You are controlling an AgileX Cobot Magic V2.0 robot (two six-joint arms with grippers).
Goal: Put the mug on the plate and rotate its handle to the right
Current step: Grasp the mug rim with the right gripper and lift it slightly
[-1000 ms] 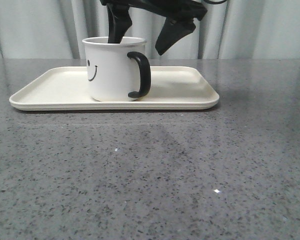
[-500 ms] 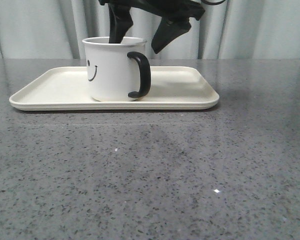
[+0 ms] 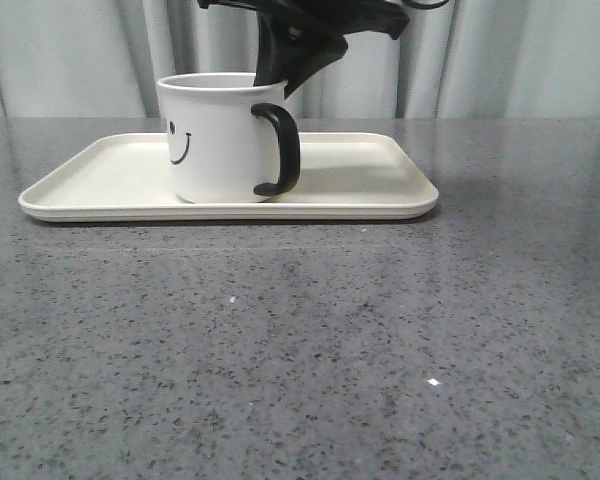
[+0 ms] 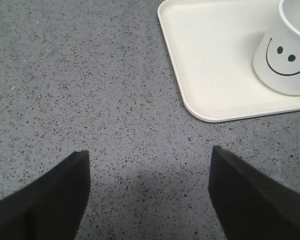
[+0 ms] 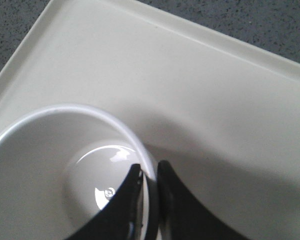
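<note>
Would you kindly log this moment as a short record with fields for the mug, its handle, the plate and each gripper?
mug: white mug standing upright on the plate, smiley print on the side toward the robot's left
handle: black handle toward the camera, angled to the right in the front view
plate: cream plate flat on the grey speckled table
right gripper: right gripper shut on the mug's rim, one finger inside, one outside
left gripper: left gripper open above bare table, beside a corner of the plate, holding nothing
</note>
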